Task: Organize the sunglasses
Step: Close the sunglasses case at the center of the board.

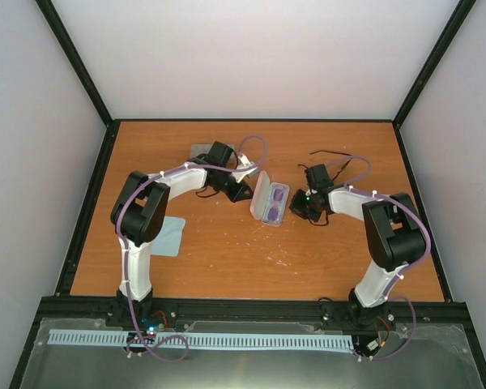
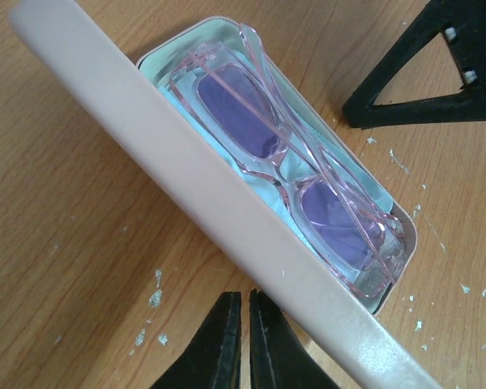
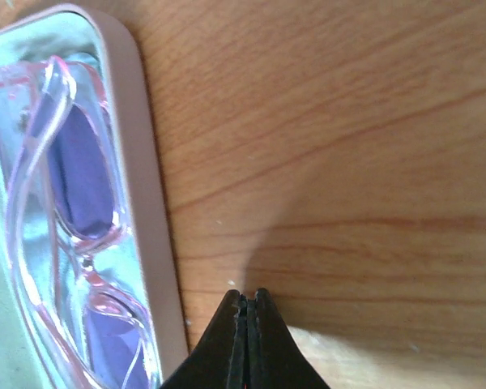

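A pink case (image 1: pixel 269 203) lies open mid-table with its lid (image 2: pixel 227 211) up. A pair of pink-framed sunglasses with purple lenses (image 2: pixel 296 174) lies inside it on a light-blue cloth, and shows in the right wrist view (image 3: pixel 81 211). A thin black-framed pair of sunglasses (image 1: pixel 328 153) lies on the table behind the right wrist. My left gripper (image 2: pixel 245 301) is shut and empty, with its tips beside the lid's outer face. My right gripper (image 3: pixel 249 298) is shut and empty, on the table just right of the case's rim (image 3: pixel 150 219).
A grey case (image 1: pixel 201 151) lies behind the left arm. A light-blue cloth (image 1: pixel 172 235) lies near the left arm's elbow. The right gripper's black fingers (image 2: pixel 421 81) show beyond the case in the left wrist view. Small white specks dot the wood.
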